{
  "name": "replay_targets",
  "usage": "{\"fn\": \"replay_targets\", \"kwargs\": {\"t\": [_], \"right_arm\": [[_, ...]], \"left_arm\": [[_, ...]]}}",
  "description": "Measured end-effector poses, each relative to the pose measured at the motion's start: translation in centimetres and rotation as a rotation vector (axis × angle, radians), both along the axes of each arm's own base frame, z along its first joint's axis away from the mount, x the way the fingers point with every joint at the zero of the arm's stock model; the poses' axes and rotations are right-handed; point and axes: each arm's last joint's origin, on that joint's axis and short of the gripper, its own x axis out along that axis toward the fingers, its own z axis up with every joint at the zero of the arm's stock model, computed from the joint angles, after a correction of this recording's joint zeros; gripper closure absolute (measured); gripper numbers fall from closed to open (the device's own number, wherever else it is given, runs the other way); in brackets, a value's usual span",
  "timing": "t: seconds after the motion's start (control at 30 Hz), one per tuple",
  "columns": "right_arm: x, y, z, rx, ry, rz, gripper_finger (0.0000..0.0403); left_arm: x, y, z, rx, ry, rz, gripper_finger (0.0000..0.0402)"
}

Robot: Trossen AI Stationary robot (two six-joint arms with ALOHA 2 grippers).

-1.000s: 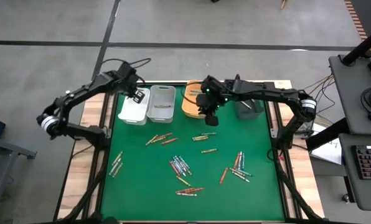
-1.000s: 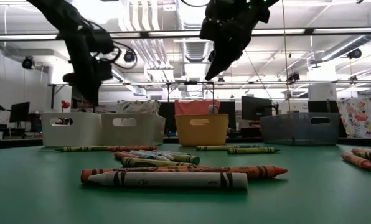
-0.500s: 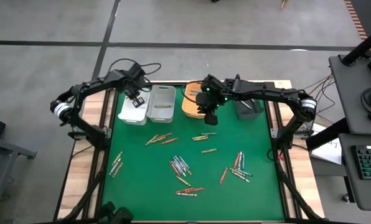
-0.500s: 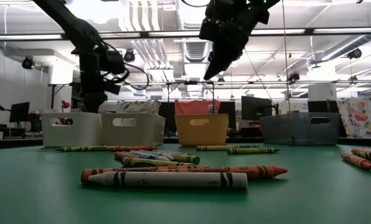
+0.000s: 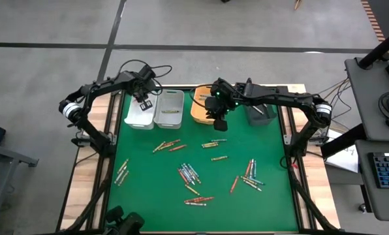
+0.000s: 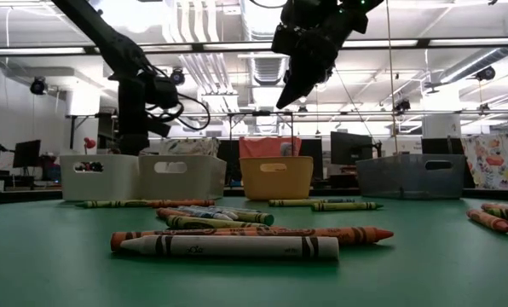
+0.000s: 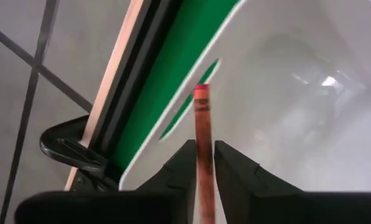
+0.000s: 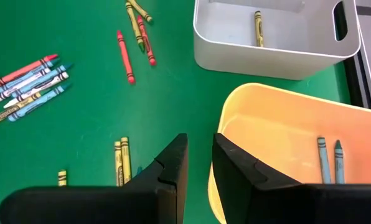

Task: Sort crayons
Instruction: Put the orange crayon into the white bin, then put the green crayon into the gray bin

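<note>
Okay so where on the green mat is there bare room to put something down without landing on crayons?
The green mat is bare along its near edge, in the near left corner below the crayon pair, and in a strip under the white bin. The middle is crowded: scattered crayons run from centre toward the right cluster.

Left claw [image 7: 203,163] shifted farther back over white bin [image 5: 140,115], red crayon [image 7: 202,130] between its fingers

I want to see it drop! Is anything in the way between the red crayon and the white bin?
Nothing visible. The left hand holds the red crayon right over the open white bin, with only air below.
</note>
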Motion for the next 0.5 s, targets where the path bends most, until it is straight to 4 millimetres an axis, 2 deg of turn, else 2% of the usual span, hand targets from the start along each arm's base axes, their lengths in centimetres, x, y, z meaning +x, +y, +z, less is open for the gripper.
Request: {"fn": "replay_targets", "kwargs": {"t": [0.23,0.4,0.5], "right_arm": [[0.0,0.0,0.0,0.005,0.001,-0.006,0.0339],[0.0,0.0,0.0,0.021,0.002,-0.024,0.0339],[0.0,0.0,0.0,0.062,0.003,-0.074,0.0339]], "left_arm": [[0.0,-0.1,0.3,0.004,0.0,-0.008,0.0329],[-0.4,-0.7,1.4,0.016,-0.024,0.026,0.0324],[-0.9,-1.6,2.7,-0.003,-0.1,0.065,0.0324]]}}
